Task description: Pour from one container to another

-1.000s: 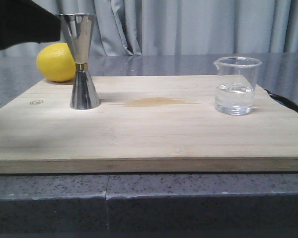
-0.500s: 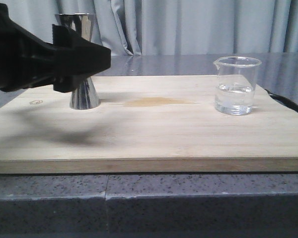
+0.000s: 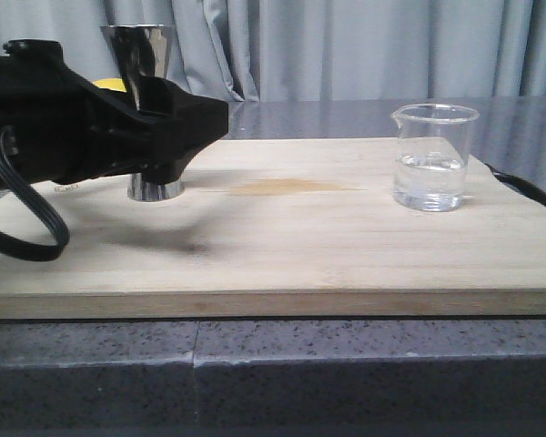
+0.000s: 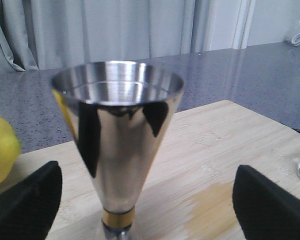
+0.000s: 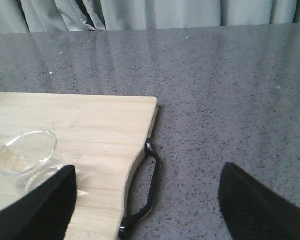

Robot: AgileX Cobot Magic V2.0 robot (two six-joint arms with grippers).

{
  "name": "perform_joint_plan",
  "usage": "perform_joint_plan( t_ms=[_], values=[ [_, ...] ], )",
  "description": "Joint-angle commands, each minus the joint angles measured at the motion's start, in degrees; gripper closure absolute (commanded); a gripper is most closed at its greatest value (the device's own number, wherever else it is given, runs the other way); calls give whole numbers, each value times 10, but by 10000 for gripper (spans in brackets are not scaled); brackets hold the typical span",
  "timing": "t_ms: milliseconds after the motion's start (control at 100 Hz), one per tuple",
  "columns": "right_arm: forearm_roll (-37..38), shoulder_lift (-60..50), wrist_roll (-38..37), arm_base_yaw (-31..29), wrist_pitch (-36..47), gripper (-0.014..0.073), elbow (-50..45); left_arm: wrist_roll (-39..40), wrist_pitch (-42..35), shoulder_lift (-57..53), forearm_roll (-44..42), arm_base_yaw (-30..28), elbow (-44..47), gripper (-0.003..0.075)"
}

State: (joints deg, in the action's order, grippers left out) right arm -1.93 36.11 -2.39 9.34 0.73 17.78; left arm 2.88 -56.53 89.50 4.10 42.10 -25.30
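Nothing is poured: the beaker [image 3: 434,157] sits half full at my three o'clock. My left gripper [image 4: 147,197], fingers spread, brackets the jigger [image 4: 118,142]; my right gripper [image 5: 147,200] is released, empty.

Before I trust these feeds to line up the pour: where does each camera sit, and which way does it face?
Front: low at the table's edge, facing forward over the board; left gripper in front of the jigger.
Left wrist: on the left arm, facing the jigger between open fingers.
Right wrist: on the right arm, above the board's handle end, fingers open.
Shared: the beaker shows in front and right wrist.
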Motion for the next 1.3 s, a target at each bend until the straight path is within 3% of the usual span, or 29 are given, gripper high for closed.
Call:
perform_joint_plan(
  t_ms=[0, 230, 370, 1290],
  values=[
    [1, 4, 5, 1, 48, 64, 15, 2, -50, -10, 11, -1, -14, 124],
    [1, 4, 5, 1, 48, 64, 15, -13, -54, -3, 24, -1, -14, 334],
    [1, 4, 5, 1, 48, 64, 15, -14, -54, -3, 24, -1, -14, 419],
    [1, 4, 5, 1, 46, 64, 15, -14, -75, -3, 24, -1, -14, 631]
  ],
)
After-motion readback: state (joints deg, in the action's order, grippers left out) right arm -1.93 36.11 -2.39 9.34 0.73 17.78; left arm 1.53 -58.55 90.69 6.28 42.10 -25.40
